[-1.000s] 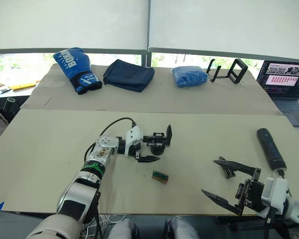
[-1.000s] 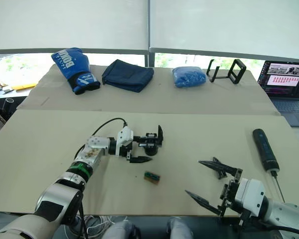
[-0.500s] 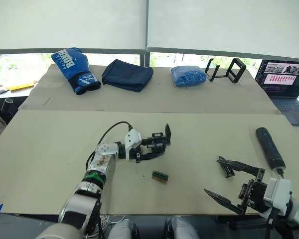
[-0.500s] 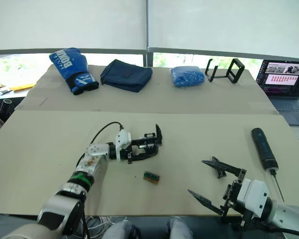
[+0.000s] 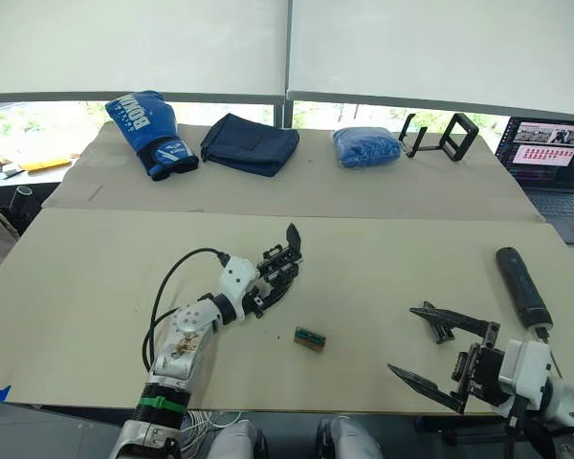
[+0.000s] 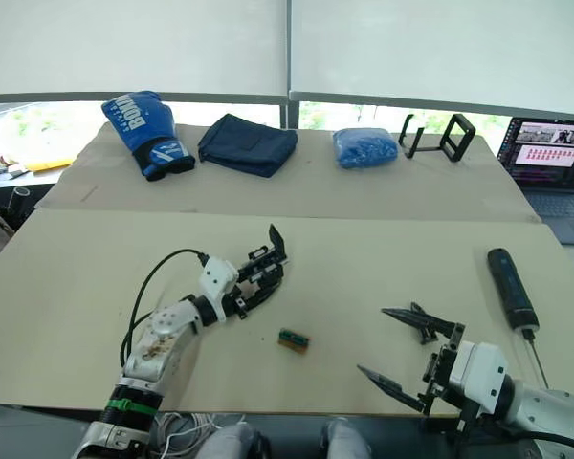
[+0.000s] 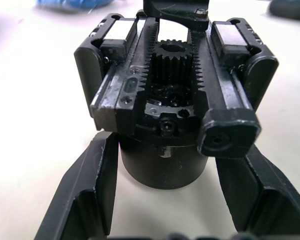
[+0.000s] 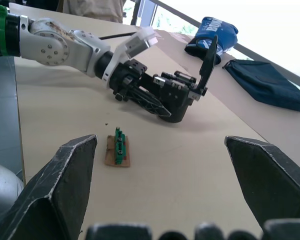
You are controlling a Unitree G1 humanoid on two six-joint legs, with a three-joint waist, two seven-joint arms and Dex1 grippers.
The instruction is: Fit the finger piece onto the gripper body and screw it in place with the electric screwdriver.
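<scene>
1. The gripper body [image 5: 279, 265] sits near the middle of the near table [image 5: 86, 287], gripped by the left gripper [image 6: 252, 287], whose two fingers close on either side of its round drum base. In the left wrist view the fingers flank the drum and the toothed rack and pinion show above it.
2. It looks like a rigid, dense little assembly of metal and hard plastic. I judge it stiff and not fragile, but awkward, with exposed gear teeth and sliding rails that should not be squeezed. The smooth drum base is the sensible place to hold it, though it could turn in the grip under the driver's torque.
3. The finger piece [image 5: 440, 323] lies flat on the table just beside the upper finger of the right gripper [image 5: 438, 356]. It appears thin, light and hard, likely to skid if nudged, so it is best pinched across its flat faces near the wide end.
4. The right gripper hovers low over the table with its fingers spread wide and nothing between them.
5. The electric screwdriver [image 5: 522, 288] lies at the table's right edge, apart from both grippers. It is smooth and cylindrical, probably the heaviest item, and prone to rolling, so mid-barrel is the place to grasp it.
6. Count: one gripper body, one finger piece, one screwdriver, one small green-and-brown block [image 5: 309, 338] lying between the two grippers.
7. On the far table: one blue boxing glove [image 5: 149, 131], one dark folded cloth [image 5: 250, 144], one blue bundle [image 5: 366, 147], one black stand [image 5: 438, 137], and one laptop [image 5: 548, 153] at the right.
</scene>
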